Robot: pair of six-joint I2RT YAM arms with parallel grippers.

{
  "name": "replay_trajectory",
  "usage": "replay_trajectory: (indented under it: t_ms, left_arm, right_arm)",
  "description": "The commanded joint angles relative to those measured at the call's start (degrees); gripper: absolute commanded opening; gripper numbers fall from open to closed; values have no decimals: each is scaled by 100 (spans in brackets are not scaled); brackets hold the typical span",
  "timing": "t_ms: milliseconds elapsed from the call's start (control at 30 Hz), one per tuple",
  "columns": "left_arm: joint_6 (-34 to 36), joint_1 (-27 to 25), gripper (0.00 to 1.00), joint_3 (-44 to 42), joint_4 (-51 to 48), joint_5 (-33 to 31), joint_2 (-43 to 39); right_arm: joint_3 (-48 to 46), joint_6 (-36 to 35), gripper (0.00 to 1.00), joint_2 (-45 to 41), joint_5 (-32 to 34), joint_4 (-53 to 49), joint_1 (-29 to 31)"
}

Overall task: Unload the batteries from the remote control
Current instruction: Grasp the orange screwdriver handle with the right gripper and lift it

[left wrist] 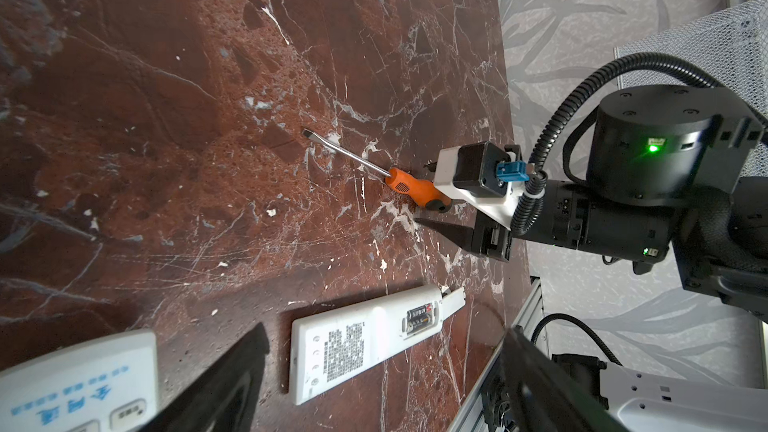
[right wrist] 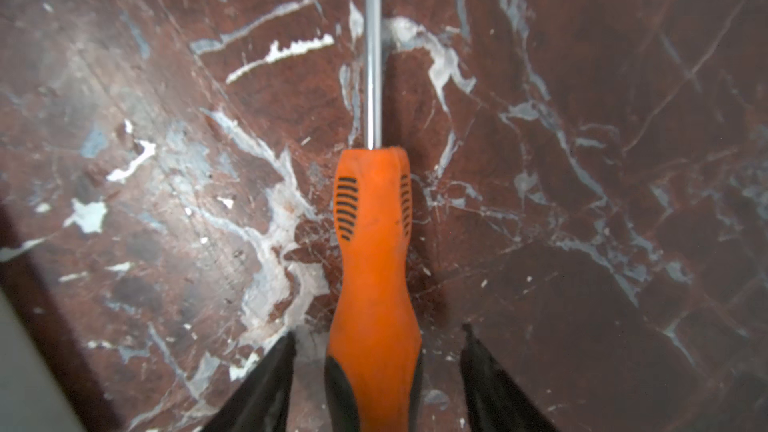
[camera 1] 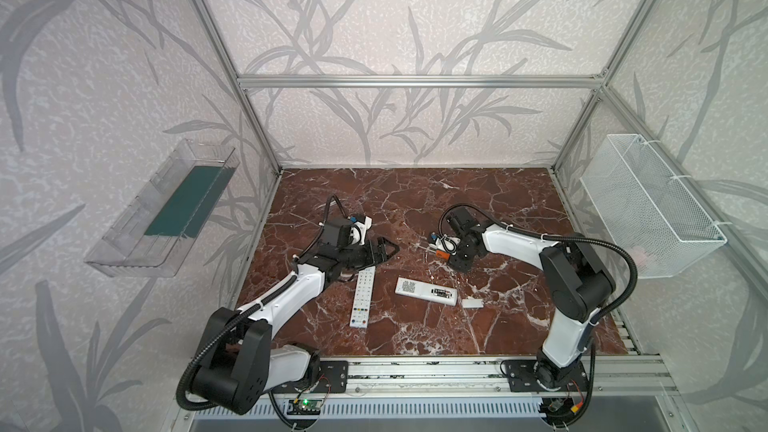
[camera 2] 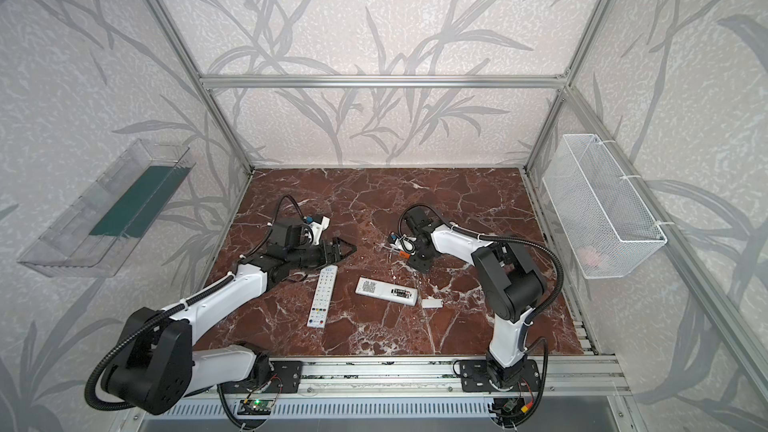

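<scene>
Batteries (left wrist: 419, 317), apparently two, in remote (left wrist: 365, 342), apart from right pincer (right wrist: 379, 330).

We see the white remote (left wrist: 353, 351) lying back-up on the bench (left wrist: 166, 118), batteries (left wrist: 419, 317) showing in its open bay; farther off an orange-handled screwdriver (left wrist: 411, 187) lies by the right arm (left wrist: 602, 214).

Both top views look steeply down from high over the near edge, taking in the whole red-brown marble tabletop (camera 1: 415, 201). The left wrist camera sits low, looking across it at the orange-handled screwdriver (left wrist: 415, 187) and the white remote control (left wrist: 353, 347) lying back-up, both also seen from the top. The right wrist camera hangs very close above the screwdriver, facing along its shaft.
</scene>
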Motion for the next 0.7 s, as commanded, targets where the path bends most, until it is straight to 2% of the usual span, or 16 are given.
replay_trajectory:
  t_ms: [0,67,300,433,667]
  left_arm:
    - [0,23,89,-26,38,63,52]
    - [1,22,89,-23,42,78,72]
    - [-27,23,89,-14,115,156,109]
    - [-69,21,89,-31,209,213,132]
    - [-351,-56,89,-82,565,367,194]
  right_arm:
    - [128,77,49,94,-231,-88,-57]
    - [112,133,41,-20,-415,-82,-53]
    - [-71,413,29,-458,-931,20,-71]
    - [-135,649,25,-694,-1307,30,-97]
    - [-508,1265,21,-1204,-2381,326,-114]
